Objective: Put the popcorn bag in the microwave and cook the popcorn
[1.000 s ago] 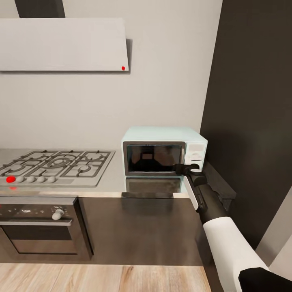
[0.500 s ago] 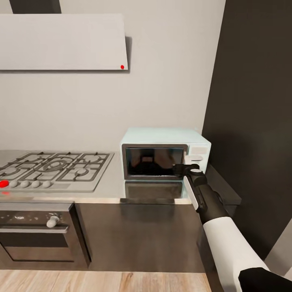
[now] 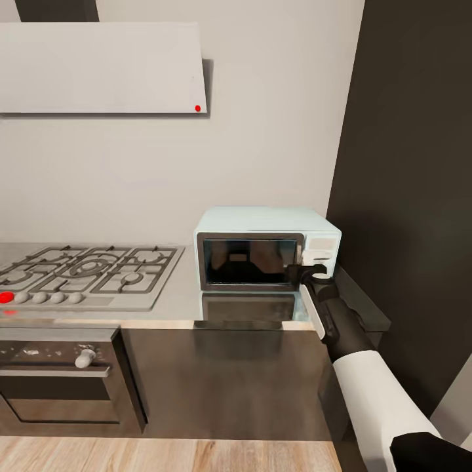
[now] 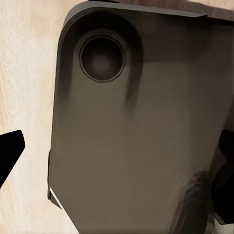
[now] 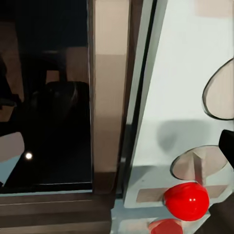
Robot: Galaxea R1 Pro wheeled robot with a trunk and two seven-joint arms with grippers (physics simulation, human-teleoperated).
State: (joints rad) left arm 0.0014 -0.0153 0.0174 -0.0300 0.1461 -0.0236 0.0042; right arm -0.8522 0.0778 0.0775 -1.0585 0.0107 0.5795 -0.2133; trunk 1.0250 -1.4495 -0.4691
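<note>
The mint-blue microwave (image 3: 265, 248) stands on the pale grey countertop (image 3: 177, 292) against the wall, its dark glass door shut. My right gripper (image 3: 303, 271) is up against the lower part of its white control panel (image 3: 319, 251), beside the door's edge. In the right wrist view the door glass (image 5: 46, 97), the door frame (image 5: 109, 97), two knobs and a round red light (image 5: 186, 201) are very close; one dark fingertip (image 5: 227, 141) sits at the picture's edge with nothing between the fingers. My left gripper (image 4: 117, 146) hangs open over my own dark base. The popcorn bag is out of view.
A steel gas hob (image 3: 85, 269) with a red knob (image 3: 6, 297) lies left of the microwave, above a black built-in oven (image 3: 59, 377). A tall dark cabinet (image 3: 413, 196) closes off the right side. A pale hood (image 3: 98, 65) hangs above.
The view shifted slightly a second ago, then held still. My right gripper has edged to the right, still at the lower part of the control panel beside the door's edge.
</note>
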